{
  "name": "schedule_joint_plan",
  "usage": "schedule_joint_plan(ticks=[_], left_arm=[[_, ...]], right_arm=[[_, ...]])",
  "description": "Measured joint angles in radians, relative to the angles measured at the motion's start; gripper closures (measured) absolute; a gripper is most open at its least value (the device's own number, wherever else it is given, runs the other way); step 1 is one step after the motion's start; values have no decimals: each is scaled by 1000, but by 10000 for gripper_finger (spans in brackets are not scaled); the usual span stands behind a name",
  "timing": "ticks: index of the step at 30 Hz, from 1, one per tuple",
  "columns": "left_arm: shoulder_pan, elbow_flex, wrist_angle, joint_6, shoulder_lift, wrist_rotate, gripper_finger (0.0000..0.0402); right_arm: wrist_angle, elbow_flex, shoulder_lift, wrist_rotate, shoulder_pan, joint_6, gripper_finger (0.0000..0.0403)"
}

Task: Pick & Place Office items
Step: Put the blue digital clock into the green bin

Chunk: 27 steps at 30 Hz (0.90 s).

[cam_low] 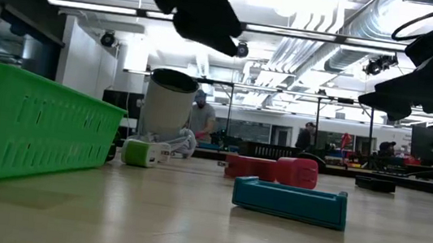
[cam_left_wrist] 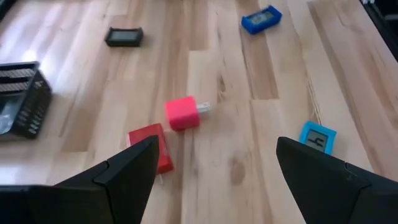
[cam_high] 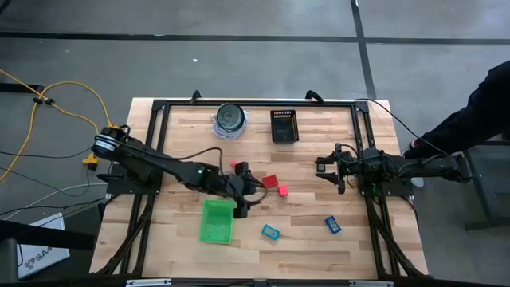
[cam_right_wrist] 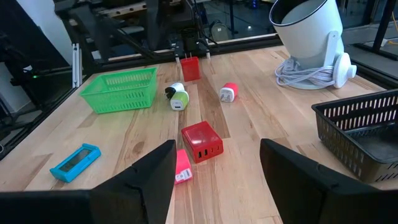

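Note:
The office items lie loose on the wooden table. A red block (cam_high: 269, 182) (cam_left_wrist: 149, 148) and a pink block (cam_high: 282, 191) (cam_left_wrist: 181, 113) rest flat just ahead of my left gripper (cam_high: 253, 194) (cam_left_wrist: 217, 142), which hovers open above the table beside the green tray (cam_high: 217, 221). Two blue pieces (cam_high: 271, 232) (cam_high: 332, 225) lie nearer the front edge. A small green-and-white piece (cam_right_wrist: 179, 99) and a pink-and-white piece (cam_right_wrist: 229, 93) lie past the red block (cam_right_wrist: 201, 142). My right gripper (cam_high: 320, 168) (cam_right_wrist: 217, 144) waits open at the table's right side, clear of everything.
A black mesh basket (cam_high: 284, 126) and a round container with a coiled cable (cam_high: 230, 119) (cam_right_wrist: 308, 37) stand at the far edge. Another red piece (cam_high: 237, 165) stands close beside the left arm. A small black piece (cam_left_wrist: 124, 36) lies on the boards. A person stands at the table's right (cam_high: 478, 112).

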Motion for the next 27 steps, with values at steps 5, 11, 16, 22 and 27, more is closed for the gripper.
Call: schedule_joint_plan(ticks=[5,11,16,22,27], left_arm=[[-39,64,-23,26,75,-6,85],[-79,135,-84,66,146,-53,85],[-88,222,-160,62,221,-25,85],[-87,305,-228,66,305,25,85],[-88,330,-228,58,363,83,85]], right_arm=[[0,0,0,0,0,0,183],[0,0,0,0,0,0,183],[0,0,0,0,0,0,183],[0,0,0,0,0,0,183],[0,0,0,0,0,0,183]])
